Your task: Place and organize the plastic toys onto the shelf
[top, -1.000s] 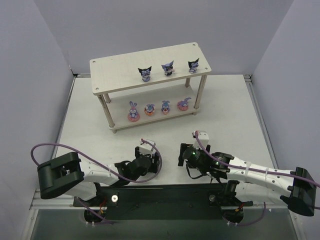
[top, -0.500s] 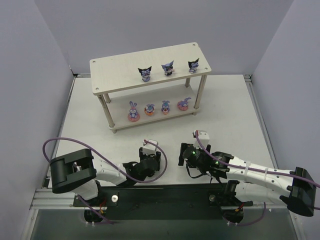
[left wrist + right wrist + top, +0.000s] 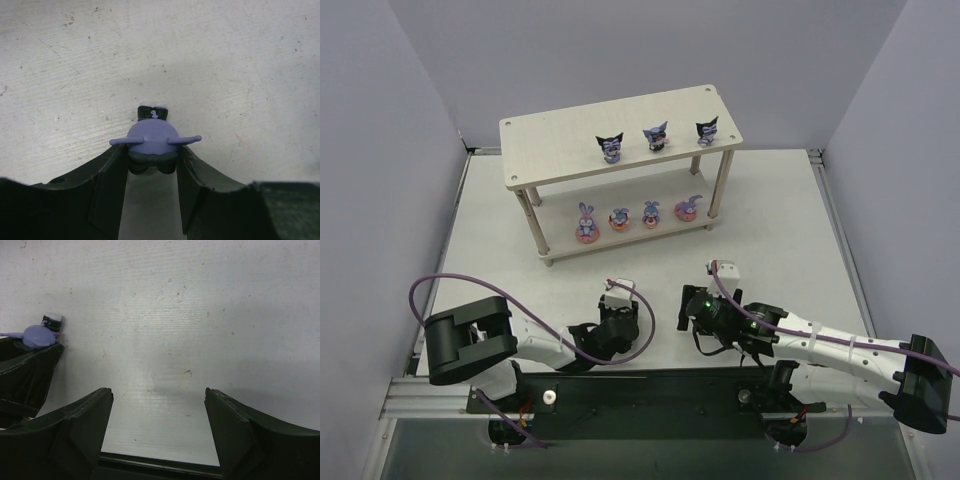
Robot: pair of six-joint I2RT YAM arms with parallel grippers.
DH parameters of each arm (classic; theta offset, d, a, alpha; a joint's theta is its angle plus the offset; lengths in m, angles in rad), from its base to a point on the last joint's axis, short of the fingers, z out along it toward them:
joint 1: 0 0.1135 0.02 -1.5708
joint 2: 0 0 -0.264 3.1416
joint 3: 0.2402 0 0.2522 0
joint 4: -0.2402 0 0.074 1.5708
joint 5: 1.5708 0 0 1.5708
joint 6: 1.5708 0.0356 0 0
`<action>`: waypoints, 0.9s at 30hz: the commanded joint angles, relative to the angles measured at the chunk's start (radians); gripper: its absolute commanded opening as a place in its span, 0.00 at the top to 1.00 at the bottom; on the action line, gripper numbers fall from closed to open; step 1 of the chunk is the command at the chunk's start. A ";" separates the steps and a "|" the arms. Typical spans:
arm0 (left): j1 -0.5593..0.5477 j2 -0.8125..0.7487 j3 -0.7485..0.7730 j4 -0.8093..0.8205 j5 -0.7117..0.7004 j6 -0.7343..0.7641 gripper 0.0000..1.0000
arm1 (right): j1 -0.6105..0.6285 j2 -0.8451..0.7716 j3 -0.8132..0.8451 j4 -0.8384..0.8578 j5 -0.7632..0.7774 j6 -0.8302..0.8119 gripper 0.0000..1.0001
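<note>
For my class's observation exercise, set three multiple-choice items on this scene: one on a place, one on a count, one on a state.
1. Where on the shelf do the bunnies stand?
A. On the top board
B. On the lower board
C. Half on each board

2. How many dark pointed-eared figures stand on the top board?
A. Two
B. Five
C. Three

3. What state is the left gripper in?
A. Shut on a purple-headed figure
B. Open and empty
C. Shut on a bunny

Answers:
1 B: all four bunnies stand in a row on the lower board.
2 C: three stand in a row on the right half of the top board.
3 A: the left wrist view shows the jaws pressed against both sides of the figure.
</note>
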 commanded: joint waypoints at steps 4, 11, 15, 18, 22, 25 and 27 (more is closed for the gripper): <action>-0.003 -0.042 0.033 -0.088 -0.010 -0.012 0.84 | -0.012 -0.005 -0.019 -0.028 0.026 0.008 0.24; -0.003 -0.171 0.072 -0.252 -0.018 -0.023 0.92 | -0.018 -0.040 -0.042 -0.028 0.026 0.014 0.24; 0.001 -0.283 0.099 -0.349 -0.029 -0.020 0.94 | -0.023 -0.056 -0.054 -0.028 0.026 0.020 0.24; 0.009 -0.407 0.122 -0.444 -0.041 -0.018 0.95 | -0.024 -0.065 -0.063 -0.028 0.024 0.024 0.24; 0.030 -0.538 0.212 -0.614 -0.056 -0.015 0.96 | -0.029 -0.076 -0.073 -0.028 0.023 0.026 0.24; 0.099 -0.617 0.314 -0.757 -0.037 -0.003 0.96 | -0.035 -0.076 -0.076 -0.027 0.024 0.026 0.24; 0.176 -0.659 0.371 -0.852 0.008 0.020 0.98 | -0.038 -0.071 -0.079 -0.022 0.021 0.024 0.24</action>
